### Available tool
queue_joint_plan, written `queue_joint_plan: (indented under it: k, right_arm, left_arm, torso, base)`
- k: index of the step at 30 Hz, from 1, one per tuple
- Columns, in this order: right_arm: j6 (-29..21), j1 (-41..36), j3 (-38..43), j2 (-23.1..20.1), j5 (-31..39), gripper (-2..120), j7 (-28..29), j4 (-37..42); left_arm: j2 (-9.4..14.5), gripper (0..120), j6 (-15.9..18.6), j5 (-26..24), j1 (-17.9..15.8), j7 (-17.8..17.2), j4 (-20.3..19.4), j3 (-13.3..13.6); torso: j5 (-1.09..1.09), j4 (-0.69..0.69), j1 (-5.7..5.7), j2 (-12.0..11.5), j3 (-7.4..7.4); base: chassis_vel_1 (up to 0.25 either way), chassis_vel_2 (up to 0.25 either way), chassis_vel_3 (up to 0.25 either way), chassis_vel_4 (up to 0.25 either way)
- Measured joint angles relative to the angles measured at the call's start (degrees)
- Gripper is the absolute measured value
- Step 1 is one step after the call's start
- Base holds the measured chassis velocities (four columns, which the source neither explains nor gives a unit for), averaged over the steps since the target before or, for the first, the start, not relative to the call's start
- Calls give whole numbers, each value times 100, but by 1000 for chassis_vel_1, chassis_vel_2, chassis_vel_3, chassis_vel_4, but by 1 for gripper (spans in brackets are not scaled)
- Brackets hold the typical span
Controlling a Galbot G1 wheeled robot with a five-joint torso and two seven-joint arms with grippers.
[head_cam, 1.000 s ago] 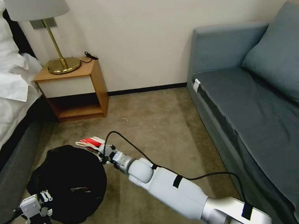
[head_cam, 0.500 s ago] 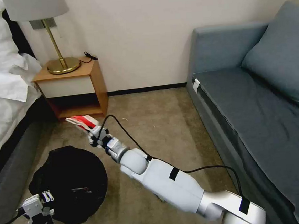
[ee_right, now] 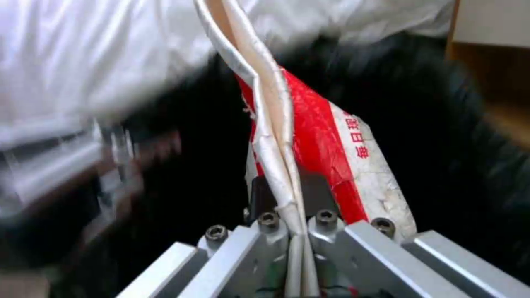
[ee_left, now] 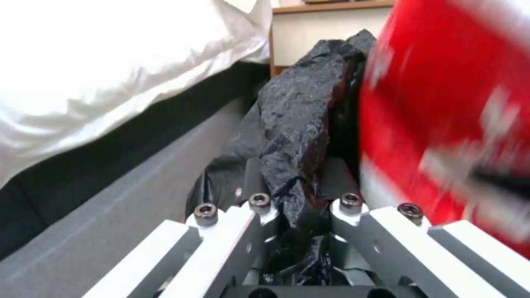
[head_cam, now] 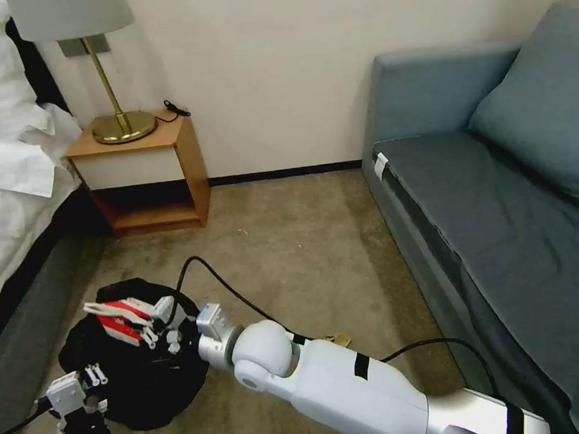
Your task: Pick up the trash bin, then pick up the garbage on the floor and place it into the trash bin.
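A: The right tool (head_cam: 152, 327), lower left of the head view, is clamped on the pinched-together white edges of the flattened red-and-white paper carton, and holds it over the mouth of the low round trash bin lined with glossy black plastic (head_cam: 132, 383). The right wrist view shows the edges (ee_right: 276, 174) pinched flat between the pads.

B: And the left tool (head_cam: 92, 378)?

A: At the bottom left corner, closed on a bunched fold of the black liner (ee_left: 298, 136) at the bin's near rim.

B: How will that carton handle?

A: I'd judge it nearly weightless, creased and papery. The open edges press together flat, so that's the right place to grip. The body is already flattened.

B: Room to move?

A: Tight on the left: the grey bed base (head_cam: 18, 332) sits just beside the bin, with white bedding (head_cam: 7, 199) overhanging it. The tan carpet (head_cam: 305, 242) to the right lies open up to the blue-grey sofa (head_cam: 504, 227). The wooden nightstand (head_cam: 142, 175) stands well apart, upper left.
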Motion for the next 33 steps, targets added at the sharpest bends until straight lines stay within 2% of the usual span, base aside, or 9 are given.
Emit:
queue_joint_plan:
  k: [5, 9, 13, 18, 20, 21, 25, 31, 33]
  right_arm:
    - [126, -79, -208, 56, -474, 0, 221, -191]
    - [155, -94, -288, 126, -628, 10, 374, -364]
    - [239, -109, -309, 159, -887, 30, 530, -516]
    - [261, -142, -319, 88, -1049, 45, 590, -468]
    - [269, -171, -300, -168, -1244, 65, 646, -184]
    - [269, -171, -300, -168, -1244, 65, 646, -184]
    - [286, -238, -162, -618, -1346, 84, 683, 73]
    - [393, -425, 67, -1175, -1428, 98, 632, 314]
    - [470, -640, 250, -1664, -1496, 100, 555, 476]
  left_arm:
    - [0, 7, -3, -59, 24, 25, -60, -2]
    - [0, 7, -18, -62, 35, 28, -56, -2]
    - [0, 7, -36, -125, 51, 28, -53, -2]
    - [0, 7, -41, -144, 43, 28, -9, 5]
    - [0, 7, -44, -135, 6, 27, 87, 10]
    - [0, 7, -44, -135, 6, 27, 87, 10]
    - [0, 7, -64, -152, -27, 17, 182, 16]
    - [11, 7, -86, -154, -69, 14, 255, 45]
    - [46, 7, -98, -156, -86, 13, 287, 56]
  torso:
    - [0, 0, 0, 0, 0]
    - [0, 1, 0, 0, 0]
    - [0, 0, 0, 0, 0]
    - [0, 0, 0, 0, 0]
    - [0, 1, 0, 0, 0]
    - [0, 1, 0, 0, 0]
    - [1, 1, 0, 0, 0]
    - [3, 0, 0, 0, 0]
    - [1, 0, 0, 0, 0]
  base:
    - [0, 0, 0, 0]
    - [0, 0, 0, 0]
    - [0, 0, 0, 0]
    - [0, 0, 0, 0]
    - [0, 0, 0, 0]
    - [0, 0, 0, 0]
    - [0, 0, 0, 0]
    - [0, 0, 0, 0]
    - [0, 0, 0, 0]
